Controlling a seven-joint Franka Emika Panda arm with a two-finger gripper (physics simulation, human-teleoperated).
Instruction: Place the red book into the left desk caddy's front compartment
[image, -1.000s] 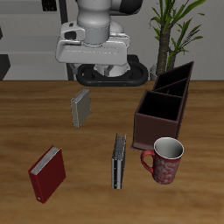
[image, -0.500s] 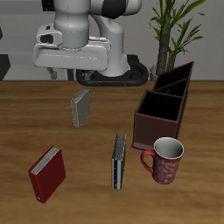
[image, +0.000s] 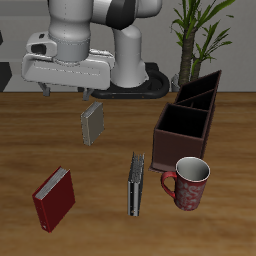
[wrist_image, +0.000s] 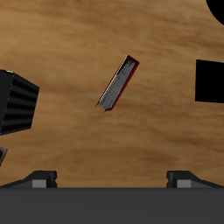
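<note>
The gripper (image: 70, 88) is held high above the table's back part with its fingers spread wide and nothing between them. The red book (image: 53, 197) is found well apart from it, near the table's front edge, standing upright at an angle with its pale page edges showing. It is judged to be light, stiff and thin, with smooth covers that could slip, so it would best be pinched across its thickness near the middle of a long edge. The left desk caddy (image: 181, 136) stands across the table behind a mug (image: 188, 183). Compared with a second ago, the gripper has been carried sideways toward the red book's side, while nothing on the table has been moved.
</note>
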